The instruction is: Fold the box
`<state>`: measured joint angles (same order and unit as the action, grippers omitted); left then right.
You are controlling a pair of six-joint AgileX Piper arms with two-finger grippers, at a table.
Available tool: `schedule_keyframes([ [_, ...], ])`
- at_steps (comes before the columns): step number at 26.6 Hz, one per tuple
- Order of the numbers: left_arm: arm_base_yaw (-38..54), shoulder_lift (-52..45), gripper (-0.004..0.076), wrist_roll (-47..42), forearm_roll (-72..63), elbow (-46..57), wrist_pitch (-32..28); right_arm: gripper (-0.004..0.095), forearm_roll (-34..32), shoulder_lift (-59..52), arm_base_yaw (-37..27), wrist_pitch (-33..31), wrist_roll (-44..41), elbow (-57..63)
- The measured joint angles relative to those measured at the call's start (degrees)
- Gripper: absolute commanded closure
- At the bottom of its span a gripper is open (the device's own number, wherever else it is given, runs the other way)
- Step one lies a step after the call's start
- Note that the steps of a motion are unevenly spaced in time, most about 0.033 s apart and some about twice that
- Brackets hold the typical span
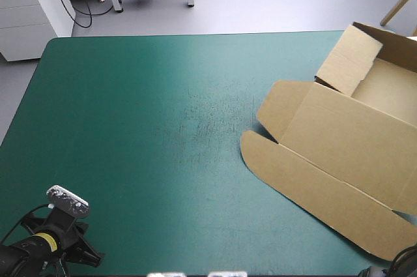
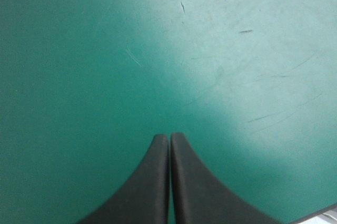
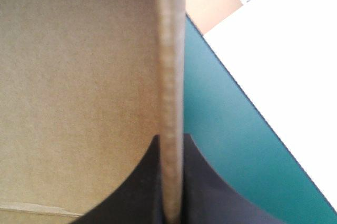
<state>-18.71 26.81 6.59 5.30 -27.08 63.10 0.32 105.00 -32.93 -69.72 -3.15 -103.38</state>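
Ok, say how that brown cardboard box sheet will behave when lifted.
The brown board box probably stays stiff: its edge runs straight through the black right hand. Likely light, being thin. May hinge at creases, like the raised far flap.

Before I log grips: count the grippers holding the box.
1: the right gripper, shut on an edge of the box at the right side of the teal-green cover. The left gripper is shut over bare cover, holding nothing.
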Motion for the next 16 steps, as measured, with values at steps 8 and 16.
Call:
schedule_keyframes([
  [8, 0.0, 0.0, 0.0734, 0.0, 0.0, 0.0, 0.0, 0.0491, -2.4, 0.0, -2.7, -0.4, -0.1, 1.2],
  [16, 0.0, 0.0, 0.0734, 0.0, 0.0, 0.0, 0.0, 0.0468, -2.7, -1.0, -2.7, -0.6, 1.5, 2.1],
])
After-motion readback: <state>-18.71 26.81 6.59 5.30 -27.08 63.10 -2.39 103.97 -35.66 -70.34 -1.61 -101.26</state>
